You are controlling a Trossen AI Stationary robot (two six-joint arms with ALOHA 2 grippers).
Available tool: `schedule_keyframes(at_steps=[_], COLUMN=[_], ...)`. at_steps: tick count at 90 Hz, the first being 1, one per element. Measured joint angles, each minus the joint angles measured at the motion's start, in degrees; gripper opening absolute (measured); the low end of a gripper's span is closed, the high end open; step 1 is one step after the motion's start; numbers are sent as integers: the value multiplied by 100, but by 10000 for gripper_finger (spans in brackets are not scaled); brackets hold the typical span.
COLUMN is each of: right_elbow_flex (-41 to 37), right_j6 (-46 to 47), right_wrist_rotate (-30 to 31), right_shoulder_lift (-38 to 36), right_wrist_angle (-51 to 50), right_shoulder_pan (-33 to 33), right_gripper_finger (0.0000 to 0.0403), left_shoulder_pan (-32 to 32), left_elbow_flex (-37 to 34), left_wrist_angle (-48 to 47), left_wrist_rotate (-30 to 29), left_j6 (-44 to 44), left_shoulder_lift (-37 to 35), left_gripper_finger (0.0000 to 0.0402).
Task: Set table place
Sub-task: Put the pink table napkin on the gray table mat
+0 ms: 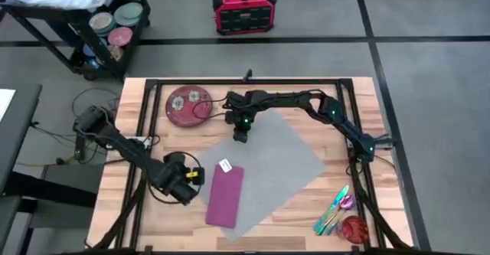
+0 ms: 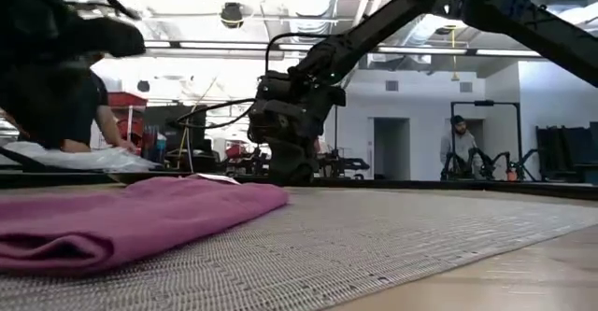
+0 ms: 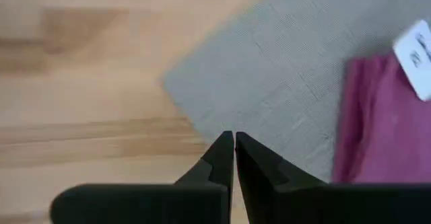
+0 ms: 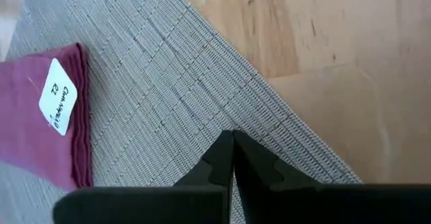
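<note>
The grey placemat (image 1: 276, 163) lies flat and skewed on the wooden table (image 1: 366, 94). A folded purple napkin (image 1: 224, 196) with a white label (image 4: 59, 96) rests on the mat's near-left part. My left gripper (image 1: 187, 180) is shut beside the napkin, and its tips (image 3: 234, 138) are over the mat's left edge (image 3: 195, 116). It is raised in the low view. My right gripper (image 1: 240, 136) is shut and points down over the mat's far part (image 4: 168, 83). It reaches down to mat level in the low view (image 2: 290, 171). My right gripper comes from above with its shut fingertips (image 4: 222, 150) at the placemat's surface, just inside the mat's far edge (image 4: 283, 136). I cannot tell whether they touch the mat. The mat lies flat on the table there.
A dark red flowered plate (image 1: 190, 106) sits on the table at the far left, close to my right gripper. Coloured cutlery (image 1: 334, 209) and a red cup (image 1: 354, 228) lie at the near right corner. People stand in the room beyond the table (image 2: 458, 148).
</note>
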Motion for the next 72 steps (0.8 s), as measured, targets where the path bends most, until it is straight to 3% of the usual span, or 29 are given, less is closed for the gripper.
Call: schedule_keyframes(at_steps=[12,29,48,72], right_elbow_flex=[7,9,18,18], right_j6=[25,27,25,42], right_wrist_rotate=[23,24,25,-199], right_shoulder_lift=[0,0,-2,-9], right_wrist_angle=[-2,9,-8,-156], right_shoulder_pan=[1,-1,-2,58], right_gripper_finger=[0,0,0,0], left_shoulder_pan=[3,-21,-12,223], left_elbow_flex=[-371,-892,-1386,-1439], left_wrist_angle=[758,1135,1483,1402], left_wrist_rotate=[-8,682,689,675], left_j6=[184,627,493,372], left_shoulder_lift=[-11,-8,-59,-64], left_gripper_finger=[0,0,0,0])
